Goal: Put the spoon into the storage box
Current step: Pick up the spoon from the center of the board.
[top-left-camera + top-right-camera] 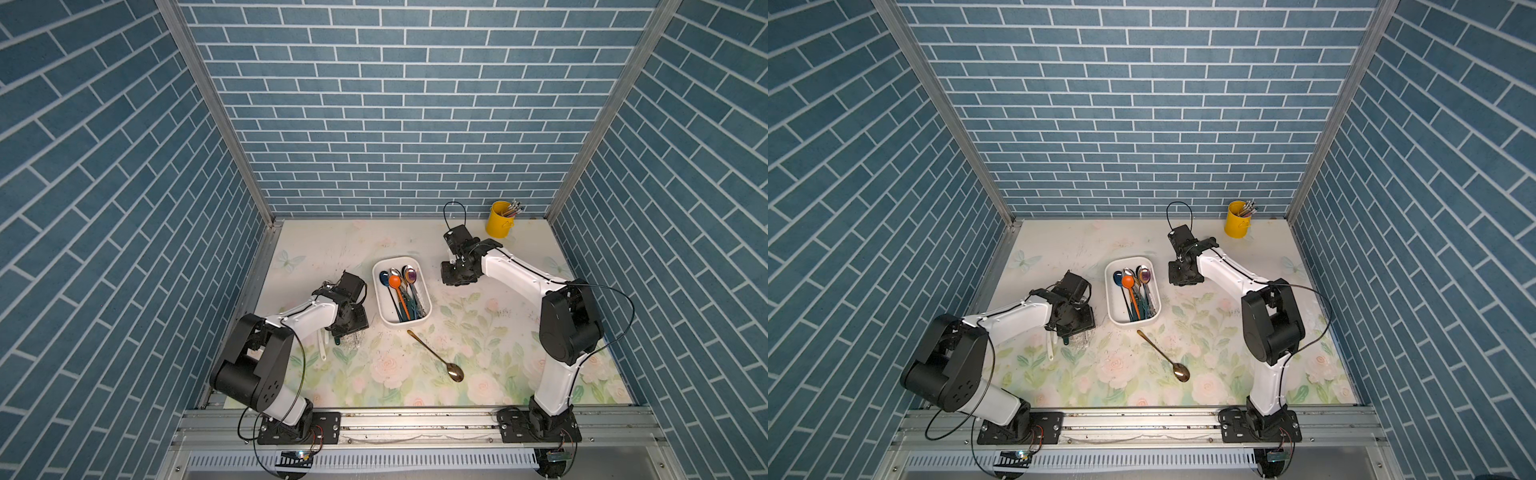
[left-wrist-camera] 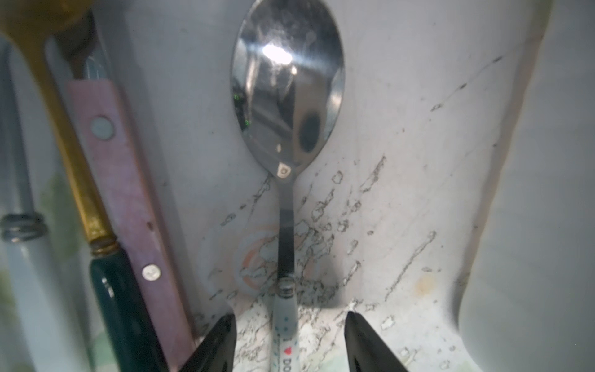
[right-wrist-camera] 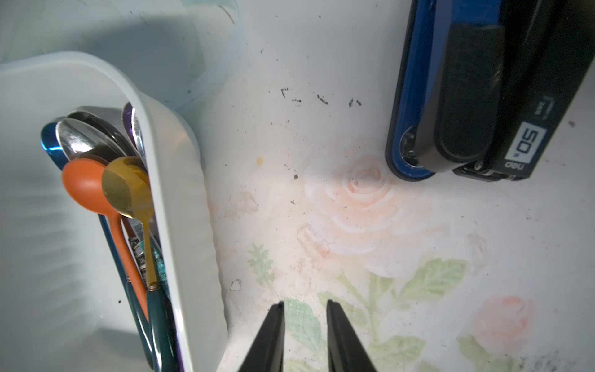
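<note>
Three walls in blue brick pattern with white joints: far wall (image 1: 407,104), left wall (image 1: 83,208), right wall (image 1: 685,208). Aluminium posts (image 1: 216,112) at both far corners. Table cover (image 1: 374,382) is a pale rose print, scuffed dark. Aluminium rail (image 1: 415,424) along the near edge. Light even, shadows soft.

One storage box (image 1: 383,308); one cup (image 1: 498,226)

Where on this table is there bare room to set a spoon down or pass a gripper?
Bare: the back-left corner between the storage box and the back wall; the front strip between the gold spoon and the rail; the box's front-left corner. Crowded: around the left gripper, where utensils lie side by side, and the box's right half, packed with spoons.
</note>
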### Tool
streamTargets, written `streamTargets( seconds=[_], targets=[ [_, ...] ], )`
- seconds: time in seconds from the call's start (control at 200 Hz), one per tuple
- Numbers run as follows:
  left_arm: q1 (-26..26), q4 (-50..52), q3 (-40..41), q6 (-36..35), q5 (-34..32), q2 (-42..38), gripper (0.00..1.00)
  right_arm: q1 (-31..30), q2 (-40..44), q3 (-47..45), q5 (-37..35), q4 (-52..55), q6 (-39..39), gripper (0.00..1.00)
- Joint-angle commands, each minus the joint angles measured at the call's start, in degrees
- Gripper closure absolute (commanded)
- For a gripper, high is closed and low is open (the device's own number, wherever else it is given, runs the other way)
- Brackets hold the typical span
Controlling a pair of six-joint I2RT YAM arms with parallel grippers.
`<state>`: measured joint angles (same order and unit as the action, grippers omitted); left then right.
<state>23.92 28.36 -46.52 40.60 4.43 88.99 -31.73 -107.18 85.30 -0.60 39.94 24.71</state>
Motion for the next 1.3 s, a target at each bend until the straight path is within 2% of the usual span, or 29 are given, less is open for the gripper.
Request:
streamTargets(
  seconds=[0.0,0.09,0.535,0.865,1.13,1.295],
  targets=[
    [1.1,3.9,-0.1,0.7,-0.7,2.6,0.53,0.3,1.5,-1.4,1.0,-1.0,-1.9,0.73],
    [1.5,5.1,-0.7,0.4,-1.8,3.7,0.62,0.6,1.7,-1.9,1.3,-1.4,-2.0,0.73],
    [2.4,5.4,-1.4,-0.6,-3.0,7.0,0.84,1.0,0.5,-2.2,3.9,-1.6,-2.5,0.73],
    [2.4,6.6,-4.9,-1.9,-4.6,3.3,0.89,1.0,0.2,-1.4,4.3,-0.5,-2.9,0.73],
    [2.4,11.4,-11.8,-3.5,-6.3,0.4,0.91,1.1,0.8,-1.2,3.3,0.4,-1.8,0.73],
    [2.4,13.2,-16.8,-3.7,-4.6,-1.1,0.92,1.1,1.3,-2.0,3.4,0.1,-0.7,0.73]
  ],
)
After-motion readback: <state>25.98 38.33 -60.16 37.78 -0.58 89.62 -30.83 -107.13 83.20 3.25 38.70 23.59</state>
